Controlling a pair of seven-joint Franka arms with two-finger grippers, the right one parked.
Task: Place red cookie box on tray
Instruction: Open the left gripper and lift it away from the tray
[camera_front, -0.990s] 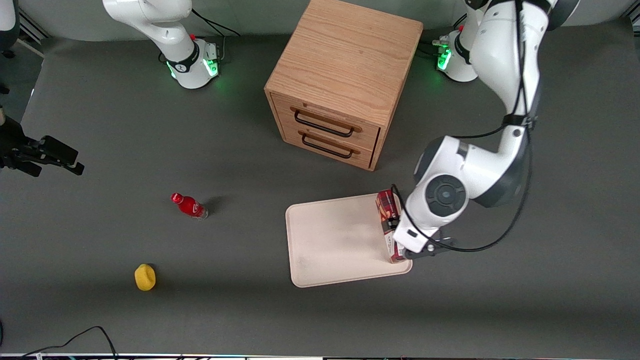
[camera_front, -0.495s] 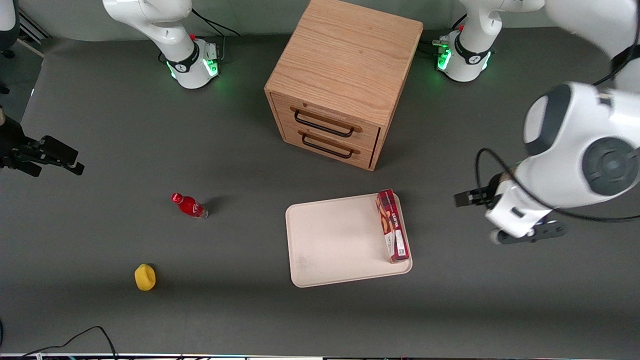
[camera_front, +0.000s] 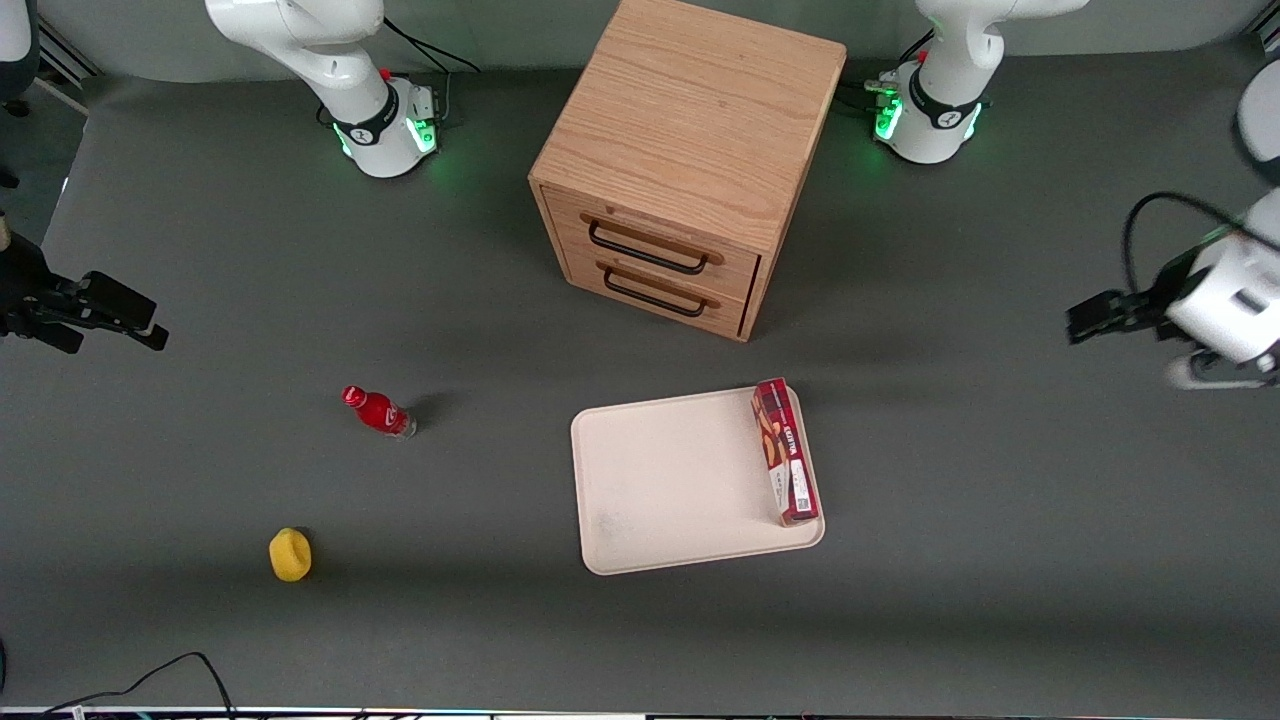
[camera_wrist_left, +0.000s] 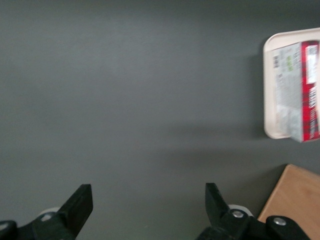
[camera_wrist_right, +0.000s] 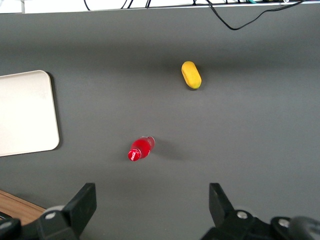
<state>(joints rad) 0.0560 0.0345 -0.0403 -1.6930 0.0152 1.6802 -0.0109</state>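
Note:
The red cookie box (camera_front: 786, 452) lies flat on the cream-white tray (camera_front: 670, 485), along the tray's edge toward the working arm's end. Nothing holds it. It also shows on the tray (camera_wrist_left: 270, 90) in the left wrist view (camera_wrist_left: 302, 90). My left gripper (camera_front: 1100, 318) is raised well off the tray toward the working arm's end of the table. Its fingers (camera_wrist_left: 80, 202) are wide open with only bare grey table between them.
A wooden two-drawer cabinet (camera_front: 690, 160) stands farther from the front camera than the tray. A small red bottle (camera_front: 378, 411) and a yellow object (camera_front: 290, 554) lie toward the parked arm's end. A cable (camera_front: 150, 675) lies near the front edge.
My left gripper let go of the red cookie box on the tray, then rose and swung away toward the working arm's end. The box stays where it was set.

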